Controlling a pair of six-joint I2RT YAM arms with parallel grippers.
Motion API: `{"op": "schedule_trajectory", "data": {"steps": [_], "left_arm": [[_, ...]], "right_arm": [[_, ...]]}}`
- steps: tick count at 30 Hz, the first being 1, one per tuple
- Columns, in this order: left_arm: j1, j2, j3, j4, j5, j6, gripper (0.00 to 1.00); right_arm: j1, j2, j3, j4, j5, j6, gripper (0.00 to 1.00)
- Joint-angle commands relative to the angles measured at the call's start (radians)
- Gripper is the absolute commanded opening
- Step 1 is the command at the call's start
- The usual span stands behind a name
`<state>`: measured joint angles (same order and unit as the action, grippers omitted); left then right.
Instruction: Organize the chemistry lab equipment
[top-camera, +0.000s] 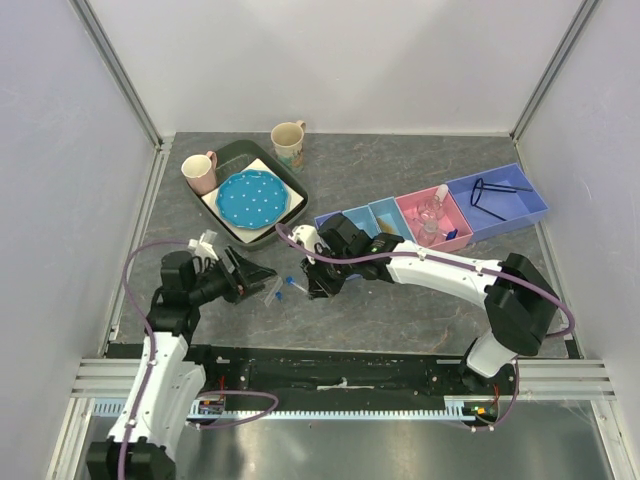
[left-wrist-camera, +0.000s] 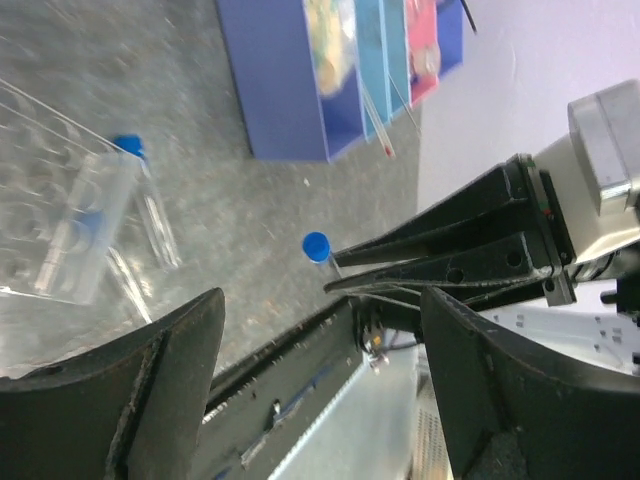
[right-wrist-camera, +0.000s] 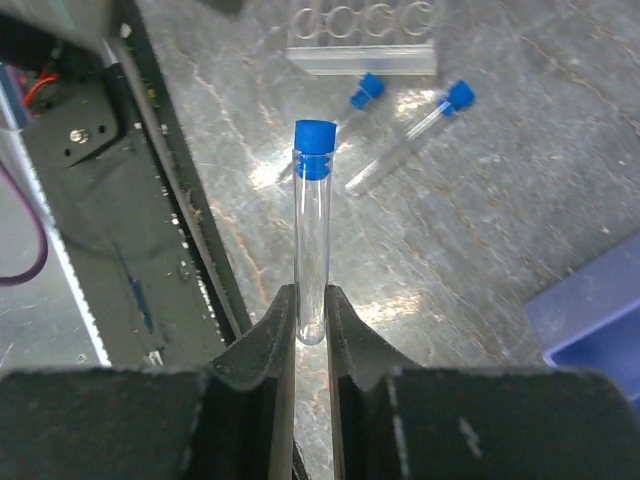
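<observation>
Bright, even overhead light; shadows were soft.
White glare patches lay on the desk (right-wrist-camera: 480, 220) in the right wrist view; the left wrist view was smeared by blur.

Loose tubes (right-wrist-camera: 402, 147) and, seemingly, a clear rack (right-wrist-camera: 362, 42) clutter the tabletop (top-camera: 400, 312) between left gripper (top-camera: 265, 275) and right gripper (right-wrist-camera: 310, 305).

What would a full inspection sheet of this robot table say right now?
Surface: grey stone-patterned table, no spills seen.
Job's things: blue-capped tube held by its bottom end; two loose blue-capped tubes lying near a clear tube rack; flask in the pink compartment; black wire frame in the big blue bin.
Clutter: two mugs by a dark tray holding a blue dotted plate.
Grippers: right gripper shut on the tube; left gripper open, holding nothing.
Cables: purple cables looped along both arms.
Surroundings: white walls, metal frame posts.
</observation>
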<state>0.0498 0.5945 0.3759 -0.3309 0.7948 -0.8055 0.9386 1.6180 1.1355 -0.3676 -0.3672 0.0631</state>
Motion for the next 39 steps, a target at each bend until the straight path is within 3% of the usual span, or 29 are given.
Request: {"op": "schedule_trajectory", "data": {"steps": [1,6,12,26,32,34,37,39], "left_arm": [[-0.180,0.004,-0.066,0.300,-0.098,-0.268,0.84],[-0.300,0.079,-0.088,0.417,-0.184,-0.342,0.75],[-0.366,0.146,-0.069,0.426,-0.232,-0.343,0.56],[-0.389,0.125,-0.078,0.360,-0.223,-0.319,0.34],[-0.392,0.117,-0.077,0.345,-0.212,-0.310,0.20],[-0.392,0.120,-0.072,0.337,-0.206,-0.302,0.08],[-0.392,0.120,-0.060,0.290,-0.210,-0.281,0.02],[-0.390,0.110,-0.029,0.245,-0.238,-0.242,0.02]], "right_arm": [[0.002,-0.043,0.000,0.038,-0.153,-0.019,0.11],[0.003,-0.055,-0.006,0.038,-0.183,-0.026,0.11],[0.002,-0.052,-0.005,0.039,-0.197,-0.028,0.11],[0.000,-0.040,-0.008,0.036,-0.180,-0.039,0.11],[0.000,-0.029,0.000,0.029,-0.179,-0.045,0.11],[0.000,-0.024,0.003,0.025,-0.179,-0.049,0.12],[0.000,-0.021,0.015,0.010,-0.183,-0.083,0.14],[-0.001,-0.021,0.029,-0.029,-0.205,-0.124,0.24]]}}
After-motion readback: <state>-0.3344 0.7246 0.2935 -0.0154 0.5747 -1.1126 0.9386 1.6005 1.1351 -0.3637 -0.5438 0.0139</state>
